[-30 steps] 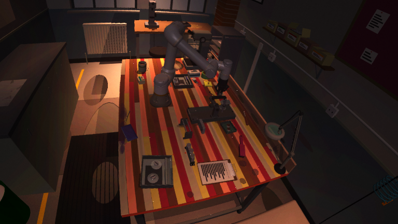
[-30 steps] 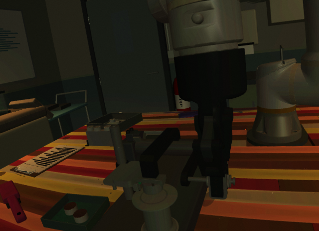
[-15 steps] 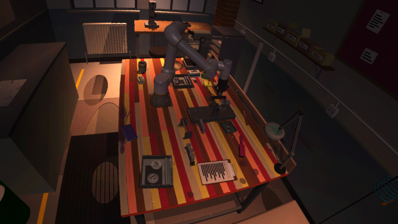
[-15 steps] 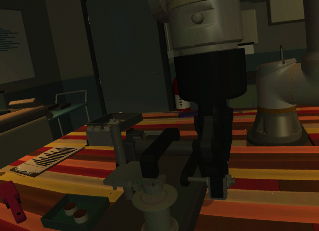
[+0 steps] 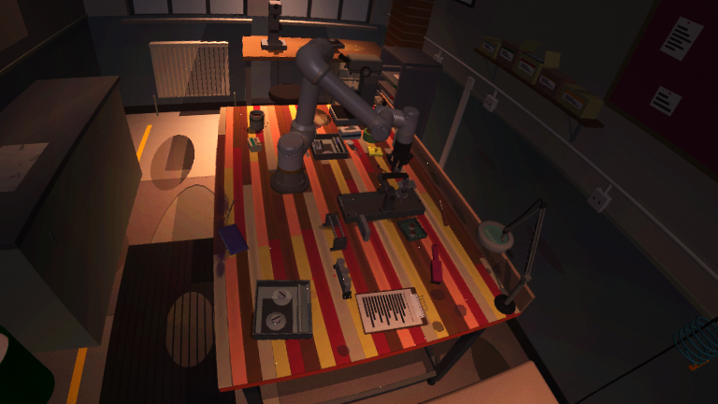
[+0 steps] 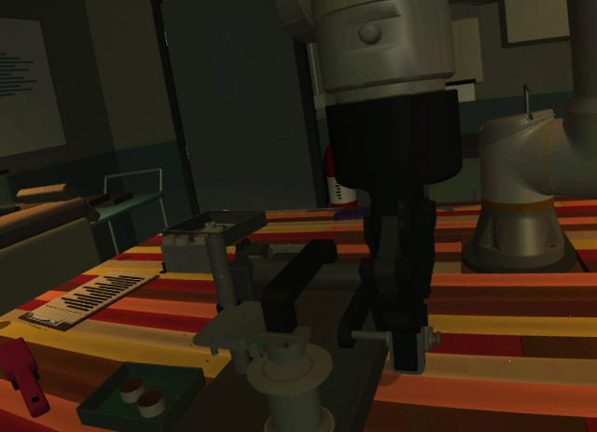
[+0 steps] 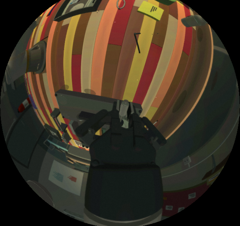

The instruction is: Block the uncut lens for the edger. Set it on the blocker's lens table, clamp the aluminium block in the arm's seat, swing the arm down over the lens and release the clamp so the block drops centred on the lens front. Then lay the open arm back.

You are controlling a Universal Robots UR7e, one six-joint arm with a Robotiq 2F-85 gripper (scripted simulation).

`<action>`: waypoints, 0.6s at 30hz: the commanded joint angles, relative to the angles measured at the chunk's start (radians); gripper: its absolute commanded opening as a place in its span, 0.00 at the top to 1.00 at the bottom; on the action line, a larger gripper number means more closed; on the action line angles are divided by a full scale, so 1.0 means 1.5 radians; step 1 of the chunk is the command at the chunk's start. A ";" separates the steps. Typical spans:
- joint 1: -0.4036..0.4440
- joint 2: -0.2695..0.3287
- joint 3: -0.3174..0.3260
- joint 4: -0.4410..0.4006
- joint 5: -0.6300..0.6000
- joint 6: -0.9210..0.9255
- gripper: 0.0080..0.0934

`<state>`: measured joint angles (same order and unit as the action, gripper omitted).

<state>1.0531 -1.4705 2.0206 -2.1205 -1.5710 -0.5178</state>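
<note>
My gripper (image 6: 386, 338) (image 7: 124, 118) (image 5: 398, 168) hangs straight down at the far end of the blocker (image 5: 380, 204), its fingers closed on the clamp's thin steel handle pin (image 6: 393, 337). The blocker's black arm (image 6: 294, 285) is swung down over the lens table (image 6: 289, 370). The round pale lens (image 6: 288, 361) lies on that table, with a small cylindrical block (image 6: 282, 349) sitting centred on it under the arm's grey seat plate (image 6: 241, 329). In the wrist camera a pale cylinder (image 7: 123, 111) shows between my fingertips.
Behind the blocker stand my arm's base (image 6: 521, 225) and a grey tray (image 6: 212, 235). A green tray with two round blanks (image 6: 142, 398) lies in front, with a red tool (image 6: 26, 377) and a printed chart (image 6: 91, 292). An Allen key (image 7: 137, 42) lies on the striped bench.
</note>
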 commanded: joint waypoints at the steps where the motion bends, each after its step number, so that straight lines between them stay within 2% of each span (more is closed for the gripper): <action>1: 0.000 -0.001 -0.001 0.001 0.000 0.000 0.76; 18: 0.000 -0.016 -0.018 0.034 0.000 0.000 0.76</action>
<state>1.0530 -1.4948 1.9930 -2.0694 -1.5708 -0.5178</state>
